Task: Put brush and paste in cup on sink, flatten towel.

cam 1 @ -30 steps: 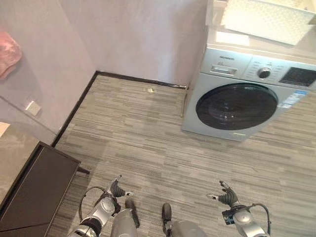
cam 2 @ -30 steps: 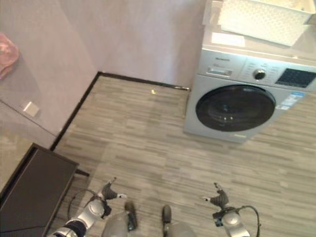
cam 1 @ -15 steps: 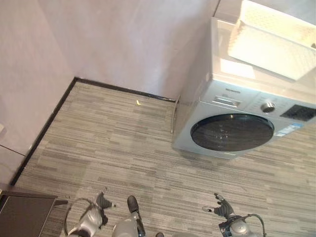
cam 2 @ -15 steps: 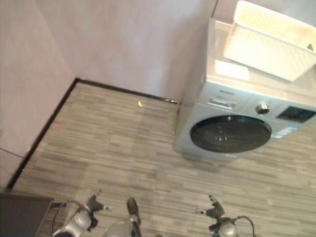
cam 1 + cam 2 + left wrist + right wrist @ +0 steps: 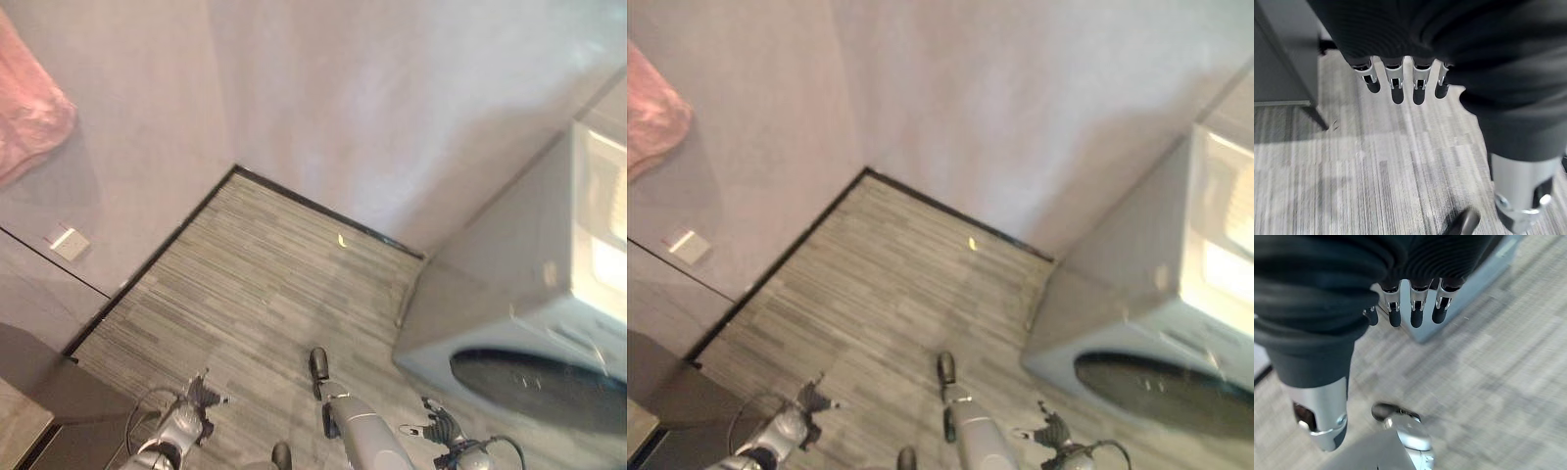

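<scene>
Both hands, left [image 5: 201, 397] and right [image 5: 441, 428], hang relaxed and empty above striped grey plank floor [image 5: 265, 284], between one pink towel [image 5: 29, 113] and one grey washing machine [image 5: 529, 323].

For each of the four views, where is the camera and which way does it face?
Left eye view: head camera, looking down at the floor, the corner walls, the washing machine and a pink towel; left hand and right hand low.
Right eye view: beside it, same scene.
Left wrist view: along open fingers to the floor and a dark cabinet.
Right wrist view: along open fingers to the washing machine.
</scene>
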You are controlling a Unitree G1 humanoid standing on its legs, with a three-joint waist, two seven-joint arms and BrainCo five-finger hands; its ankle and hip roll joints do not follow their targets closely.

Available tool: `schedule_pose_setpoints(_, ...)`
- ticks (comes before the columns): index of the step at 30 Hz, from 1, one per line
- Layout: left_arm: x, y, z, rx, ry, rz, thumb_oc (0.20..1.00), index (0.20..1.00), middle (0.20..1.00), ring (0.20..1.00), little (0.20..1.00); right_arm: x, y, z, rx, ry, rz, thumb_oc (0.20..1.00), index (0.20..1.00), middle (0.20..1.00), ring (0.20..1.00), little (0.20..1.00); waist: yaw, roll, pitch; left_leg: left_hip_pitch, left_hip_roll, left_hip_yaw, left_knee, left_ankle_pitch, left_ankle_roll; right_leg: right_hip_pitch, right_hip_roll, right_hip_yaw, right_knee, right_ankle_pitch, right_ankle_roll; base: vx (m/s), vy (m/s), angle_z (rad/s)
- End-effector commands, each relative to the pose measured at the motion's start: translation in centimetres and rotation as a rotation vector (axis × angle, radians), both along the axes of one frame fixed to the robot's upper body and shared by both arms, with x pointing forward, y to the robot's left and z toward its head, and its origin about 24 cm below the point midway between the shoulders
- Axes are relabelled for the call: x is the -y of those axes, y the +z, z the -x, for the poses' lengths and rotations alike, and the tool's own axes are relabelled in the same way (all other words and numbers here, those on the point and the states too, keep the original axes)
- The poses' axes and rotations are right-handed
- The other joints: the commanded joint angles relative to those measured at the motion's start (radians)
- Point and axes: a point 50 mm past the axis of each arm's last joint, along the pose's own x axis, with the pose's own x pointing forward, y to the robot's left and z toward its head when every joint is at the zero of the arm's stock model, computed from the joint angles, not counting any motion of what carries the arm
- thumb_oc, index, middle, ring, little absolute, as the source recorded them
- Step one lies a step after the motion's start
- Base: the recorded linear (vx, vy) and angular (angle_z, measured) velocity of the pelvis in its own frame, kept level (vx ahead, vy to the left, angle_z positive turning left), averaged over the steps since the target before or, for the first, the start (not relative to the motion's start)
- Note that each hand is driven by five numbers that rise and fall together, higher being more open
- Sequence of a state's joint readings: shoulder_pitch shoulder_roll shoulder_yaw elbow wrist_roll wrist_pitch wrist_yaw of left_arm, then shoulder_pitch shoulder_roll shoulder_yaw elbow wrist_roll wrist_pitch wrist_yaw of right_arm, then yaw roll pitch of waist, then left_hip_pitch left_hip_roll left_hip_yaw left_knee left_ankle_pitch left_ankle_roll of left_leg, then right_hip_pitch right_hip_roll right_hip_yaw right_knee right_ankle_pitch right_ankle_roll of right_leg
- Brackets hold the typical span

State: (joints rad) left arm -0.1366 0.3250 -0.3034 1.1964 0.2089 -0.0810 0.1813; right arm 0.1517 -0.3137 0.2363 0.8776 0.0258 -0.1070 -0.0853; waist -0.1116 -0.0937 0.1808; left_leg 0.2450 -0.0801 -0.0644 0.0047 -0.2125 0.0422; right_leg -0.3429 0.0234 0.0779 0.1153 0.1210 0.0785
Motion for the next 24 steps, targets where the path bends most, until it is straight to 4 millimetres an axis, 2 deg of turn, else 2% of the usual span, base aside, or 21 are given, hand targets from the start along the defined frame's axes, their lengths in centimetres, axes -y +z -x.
schedule_pose_setpoints(1,0.4,1.0,-2.0,0.07,-0.053,0.004,1.0,1.0,1.0,1.0,1.0,1.0,0.5,-0.8,0.039,-0.038,0.01,1.0,1.0,1.0,1.0,1.0,-0.039,0.055,0.005,-0.122,0.007,0.05,0.123,0.192,-0.06,0.087,0.034,0.012,-0.004,0.021,0.033,0.22,-0.058,1.16)
schedule_pose_setpoints(2,0.5,0.9,-1.9,0.077,-0.03,0.018,1.0,1.0,1.0,1.0,1.0,1.4,0.5,-0.6,0.038,-0.059,0.016,1.0,1.0,1.0,1.0,1.0,-0.043,0.068,0.003,-0.153,0.016,0.048,0.217,0.25,-0.097,0.114,0.036,-0.002,-0.016,0.015,0.018,0.27,-0.079,1.16)
schedule_pose_setpoints(3,0.6,1.0,-2.1,0.09,-0.025,0.027,1.0,1.0,1.0,1.0,1.0,1.7,0.7,-0.8,0.051,-0.073,0.022,1.0,1.0,1.0,1.0,1.0,-0.043,0.063,0.008,-0.214,0.04,0.071,0.327,0.305,-0.136,0.14,0.021,-0.014,-0.028,0.008,0.008,0.22,-0.078,0.85)
schedule_pose_setpoints(4,0.7,1.3,-2.6,0.114,-0.02,0.038,1.0,1.0,1.0,1.0,1.0,2.1,0.9,-1.1,0.066,-0.085,0.036,1.0,1.0,1.0,1.0,1.0,-0.037,0.046,0.021,-0.289,0.075,0.113,0.442,0.334,-0.146,0.164,-0.002,-0.027,-0.038,0.003,-0.004,0.2,-0.103,0.27)
schedule_pose_setpoints(5,0.7,1.7,-3.2,0.143,-0.014,0.045,1.0,1.0,1.0,1.0,1.0,2.4,1.2,-1.5,0.079,-0.083,0.048,1.0,1.0,1.0,1.0,1.0,-0.019,0.03,0.037,-0.344,0.093,0.148,0.54,0.323,-0.132,0.188,-0.011,-0.037,-0.04,-0.009,-0.022,0.15,-0.081,0.18)
schedule_pose_setpoints(6,0.7,1.7,-3.2,0.143,-0.014,0.045,1.0,1.0,1.0,1.0,1.0,2.4,1.2,-1.5,0.079,-0.083,0.048,1.0,1.0,1.0,1.0,1.0,-0.019,0.031,0.037,-0.345,0.094,0.148,0.542,0.322,-0.132,0.188,-0.01,-0.037,-0.04,-0.009,-0.022,0.23,-0.121,0.12)
schedule_pose_setpoints(7,0.3,2.3,-3.8,0.186,0.015,0.045,1.0,1.0,1.0,1.0,1.0,2.7,1.8,-2.1,0.112,-0.073,0.057,1.0,1.0,1.0,1.0,1.0,0.0,0.018,0.047,-0.423,0.116,0.2,0.57,0.306,-0.117,0.23,-0.021,-0.053,-0.049,-0.044,-0.035,0.25,-0.069,0.14)
schedule_pose_setpoints(9,-0.1,2.8,-4.4,0.211,0.028,0.042,1.0,1.0,1.0,1.0,1.0,3.1,2.4,-2.7,0.161,-0.105,0.046,1.0,1.0,1.0,1.0,1.0,0.009,0.013,0.041,-0.503,0.182,0.31,0.456,0.28,-0.099,0.282,-0.044,-0.086,-0.057,-0.082,-0.03,0.36,0.017,0.2)
schedule_pose_setpoints(10,-0.2,3.0,-4.5,0.223,0.037,0.042,1.0,1.0,1.0,1.0,1.0,3.3,2.7,-3.0,0.182,-0.115,0.042,1.0,1.0,1.0,1.0,1.0,0.017,0.018,0.039,-0.514,0.194,0.329,0.379,0.269,-0.094,0.298,-0.045,-0.091,-0.06,-0.099,-0.023,0.38,0.131,0.65)
schedule_pose_setpoints(11,-0.6,3.1,-4.6,0.232,0.05,0.032,1.0,1.0,1.0,1.0,1.0,3.4,2.9,-3.2,0.2,-0.126,0.034,1.0,1.0,1.0,1.0,1.0,0.025,0.023,0.031,-0.528,0.199,0.353,0.259,0.295,-0.099,0.315,-0.047,-0.096,-0.068,-0.116,-0.015,0.43,0.184,0.65)
schedule_pose_setpoints(12,-1.0,3.2,-4.6,0.235,0.063,0.022,1.0,1.0,1.0,1.0,1.0,3.3,2.9,-3.1,0.207,-0.135,0.02,1.0,1.0,1.0,1.0,1.0,0.034,0.036,0.028,-0.534,0.22,0.374,0.129,0.367,-0.117,0.345,-0.041,-0.106,-0.074,-0.137,-0.008,0.44,0.195,0.44)
schedule_pose_setpoints(14,-1.4,3.1,-4.3,0.228,0.076,0.01,1.0,1.0,1.0,1.0,1.0,3.4,2.9,-2.9,0.203,-0.128,0.027,1.0,1.0,1.0,1.0,1.0,0.039,0.043,0.019,-0.539,0.267,0.407,0.015,0.407,-0.144,0.38,-0.053,-0.119,-0.073,-0.166,0.002,0.48,0.229,-0.03)
schedule_pose_setpoints(16,-1.6,2.8,-3.6,0.208,0.105,0.027,1.0,1.0,1.0,1.0,1.0,3.7,2.6,-2.4,0.172,-0.127,0.049,1.0,1.0,1.0,1.0,1.0,0.023,0.044,0.006,-0.508,0.305,0.516,-0.045,0.431,-0.148,0.413,-0.072,-0.142,-0.042,-0.2,0.017,0.4,0.196,-0.14)
schedule_pose_setpoints(17,-1.6,2.7,-3.6,0.205,0.105,0.028,1.0,1.0,1.0,1.0,1.0,3.7,2.6,-2.3,0.17,-0.126,0.05,1.0,1.0,1.0,1.0,1.0,0.02,0.039,0.008,-0.501,0.298,0.515,-0.047,0.428,-0.149,0.418,-0.079,-0.143,-0.037,-0.208,0.019,0.4,0.241,0.3)
schedule_pose_setpoints(18,-1.6,2.4,-2.9,0.187,0.127,0.043,1.0,1.0,1.0,1.0,1.0,3.3,2.1,-2.3,0.134,-0.091,0.062,1.0,1.0,1.0,1.0,1.0,0.034,0.054,-0.008,-0.49,0.303,0.52,-0.007,0.445,-0.128,0.435,-0.077,-0.147,0.012,-0.227,0.024,0.45,0.307,0.38)
schedule_pose_setpoints(19,-1.5,2.2,-2.7,0.179,0.118,0.037,1.0,1.0,1.0,1.0,1.0,3.1,1.6,-2.2,0.096,-0.064,0.078,1.0,1.0,1.0,1.0,1.0,0.057,0.046,-0.017,-0.521,0.277,0.476,0.047,0.421,-0.114,0.453,-0.098,-0.143,0.04,-0.213,0.03,0.61,0.404,0.35)
schedule_pose_setpoints(20,-1.2,1.9,-2.5,0.162,0.114,0.046,1.0,1.0,1.0,1.0,1.0,2.7,1.2,-2.1,0.065,-0.064,0.079,1.0,1.0,1.0,1.0,1.0,0.067,0.033,-0.026,-0.526,0.251,0.471,0.08,0.39,-0.097,0.459,-0.131,-0.141,0.083,-0.162,0.044,0.36,0.232,-0.07)
schedule_pose_setpoints(21,-1.2,1.9,-2.5,0.162,0.114,0.046,1.0,1.0,1.0,1.0,1.0,2.7,1.2,-2.1,0.066,-0.064,0.079,1.0,1.0,1.0,1.0,1.0,0.067,0.032,-0.026,-0.527,0.25,0.471,0.082,0.388,-0.097,0.459,-0.133,-0.141,0.083,-0.163,0.045,0.43,0.322,-0.25)
schedule_pose_setpoints(22,-0.9,1.6,-2.0,0.148,0.124,0.063,1.0,1.0,1.0,1.0,1.0,2.6,0.7,-1.5,0.03,-0.082,0.081,1.0,1.0,1.0,1.0,1.0,0.068,0.015,-0.033,-0.497,0.197,0.46,0.105,0.317,-0.067,0.43,-0.19,-0.128,0.206,-0.048,0.069,0.31,0.314,-0.14)
schedule_pose_setpoints(23,-0.6,1.4,-1.6,0.149,0.134,0.081,1.0,1.0,1.0,1.0,1.0,2.4,0.5,-1.6,0.024,-0.086,0.075,1.0,1.0,1.0,1.0,1.0,0.076,0.024,-0.028,-0.48,0.191,0.47,0.104,0.314,-0.04,0.388,-0.195,-0.121,0.265,0.04,0.069,0.45,0.412,0.11)
schedule_pose_setpoints(24,-0.5,1.6,-1.8,0.168,0.127,0.09,1.0,1.0,1.0,1.0,1.0,2.2,0.6,-2.0,0.032,-0.08,0.066,1.0,1.0,1.0,1.0,1.0,0.079,0.031,-0.018,-0.468,0.173,0.445,0.106,0.302,-0.027,0.367,-0.177,-0.09,0.335,0.095,0.07,0.28,0.279,0.44)
